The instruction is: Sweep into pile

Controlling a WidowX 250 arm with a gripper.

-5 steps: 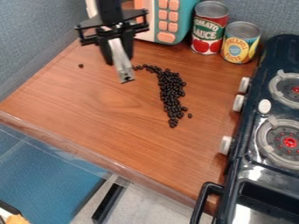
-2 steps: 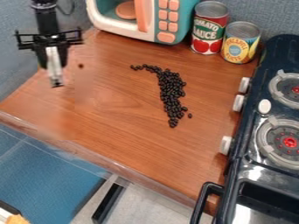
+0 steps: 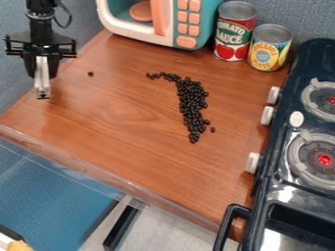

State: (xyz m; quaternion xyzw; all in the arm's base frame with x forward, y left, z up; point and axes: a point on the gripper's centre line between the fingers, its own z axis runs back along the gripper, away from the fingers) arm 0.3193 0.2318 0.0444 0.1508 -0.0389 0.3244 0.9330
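And there's the pincer (image 3: 42, 76) over the desk's (image 3: 124, 142) left edge, closed on a pale strip (image 3: 42, 90); the dark beans (image 3: 192, 103) curve between middle and stove-side edge, one stray bean (image 3: 90, 73) nearer the left edge.

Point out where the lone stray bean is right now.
In the camera view, the stray bean lies on the counter toward the upper left, below the toy microwave and well left of the main cluster of beans.
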